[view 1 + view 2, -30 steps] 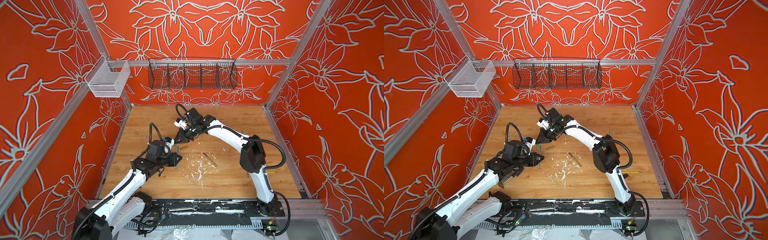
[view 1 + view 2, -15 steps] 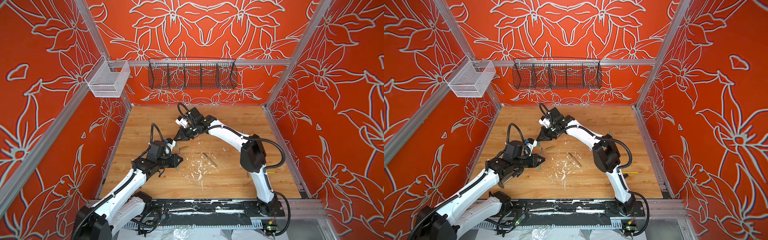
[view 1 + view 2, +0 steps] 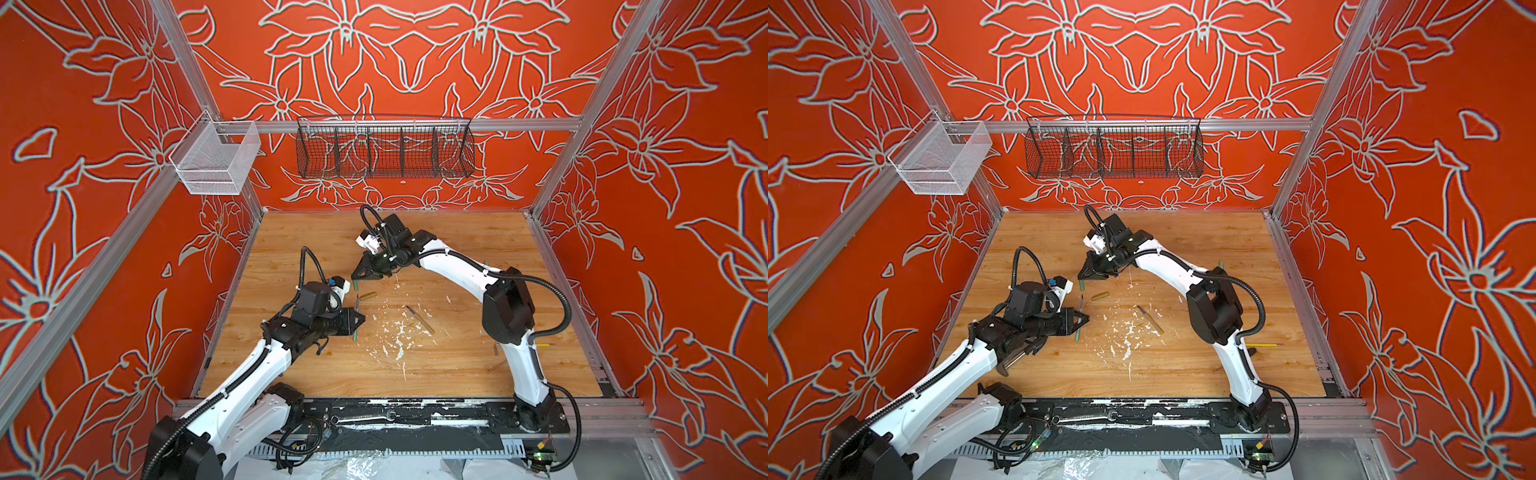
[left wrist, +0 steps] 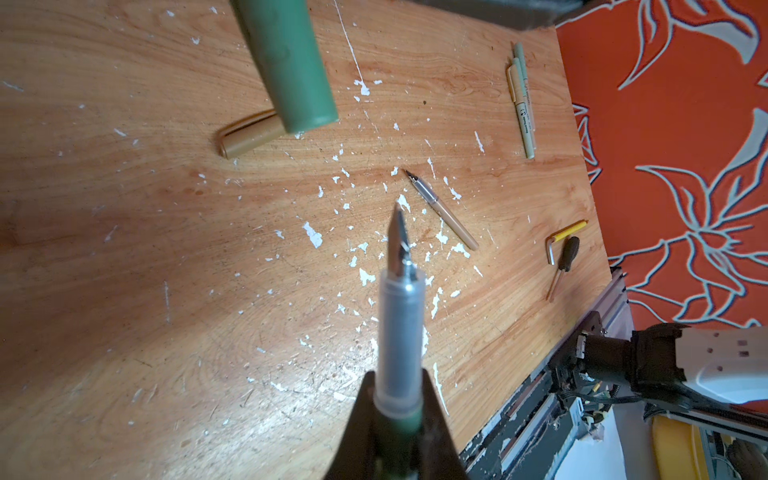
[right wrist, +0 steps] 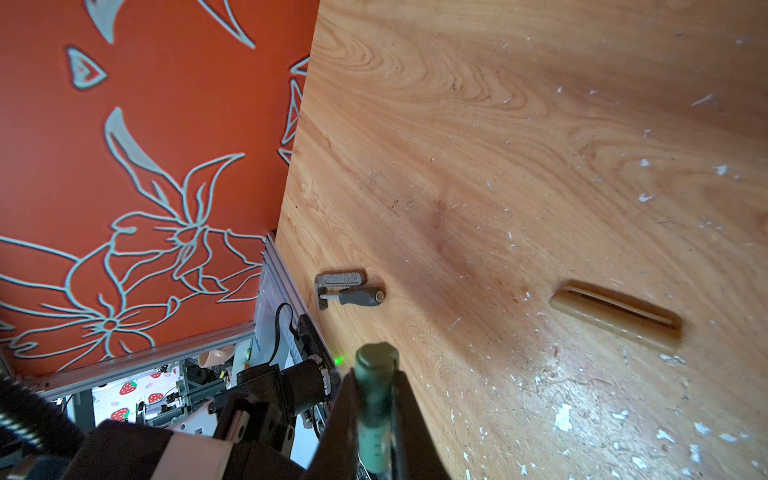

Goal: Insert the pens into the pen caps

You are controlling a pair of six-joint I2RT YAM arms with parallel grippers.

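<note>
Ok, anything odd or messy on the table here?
Yes: white flakes are scattered over the middle of the wooden table, like chipped paint or debris. A stray screwdriver and hex key also lie on its right side.

Blurred pale green tubular pen cap runs off the left wrist view's edge. Green-barrelled pen: rear hidden inside left end effector.
</note>
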